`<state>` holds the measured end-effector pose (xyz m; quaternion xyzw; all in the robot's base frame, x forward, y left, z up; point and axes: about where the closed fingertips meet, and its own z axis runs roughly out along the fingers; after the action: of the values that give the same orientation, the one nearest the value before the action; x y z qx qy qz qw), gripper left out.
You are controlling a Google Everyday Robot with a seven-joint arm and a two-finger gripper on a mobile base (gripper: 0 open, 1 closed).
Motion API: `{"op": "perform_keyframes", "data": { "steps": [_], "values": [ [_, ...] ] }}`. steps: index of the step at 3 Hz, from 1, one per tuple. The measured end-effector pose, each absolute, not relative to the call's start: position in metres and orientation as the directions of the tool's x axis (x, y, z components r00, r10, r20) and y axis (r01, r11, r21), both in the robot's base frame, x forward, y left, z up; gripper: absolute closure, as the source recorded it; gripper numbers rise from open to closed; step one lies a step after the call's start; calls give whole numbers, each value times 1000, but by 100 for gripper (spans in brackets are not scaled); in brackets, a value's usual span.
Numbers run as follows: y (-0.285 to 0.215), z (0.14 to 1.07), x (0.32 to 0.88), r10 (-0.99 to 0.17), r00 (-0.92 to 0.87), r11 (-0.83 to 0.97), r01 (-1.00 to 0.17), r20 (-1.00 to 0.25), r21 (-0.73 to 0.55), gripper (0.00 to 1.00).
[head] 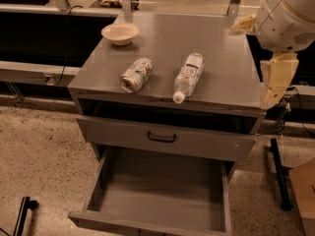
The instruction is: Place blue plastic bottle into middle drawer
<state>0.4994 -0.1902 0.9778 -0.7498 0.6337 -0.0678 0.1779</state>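
Three things lie on the grey cabinet top (221, 43): a pale bowl (120, 33) toward 11 o'clock, a silver-green drink can (136, 74) on its side near the front edge, and the blue plastic bottle (188, 75) just beside the can at its 3 o'clock, not touching it. The bottle also lies flat, with its white cap pointing to about 7 o'clock and reaching close to the front lip. I judge that this lets a grasp come from above across its narrow body.

Below the top is a dark open slot, then a closed drawer front (162, 137) with a black handle. Under that the middle drawer (162, 195) is pulled out toward 6 o'clock, its flat grey floor bare and ready to take the bottle.

At the bottle's 3 o'clock the gripper (277, 80) hangs beyond the cabinet's right edge, well apart from the bottle and holding nothing. It is spread wide open. The bottle is untouched, so the task looks to be at its start. The next move calls for a sweep toward 9 o'clock over the top that clears the can.
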Motion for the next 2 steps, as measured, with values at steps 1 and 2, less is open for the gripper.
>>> {"op": "perform_keyframes", "data": {
  "steps": [1, 2],
  "values": [
    [-188, 974, 510, -970, 239, -208, -916, -51, -345, 0],
    [-192, 961, 543, -930, 364, -361, -884, 48, -298, 0]
  ]
}}
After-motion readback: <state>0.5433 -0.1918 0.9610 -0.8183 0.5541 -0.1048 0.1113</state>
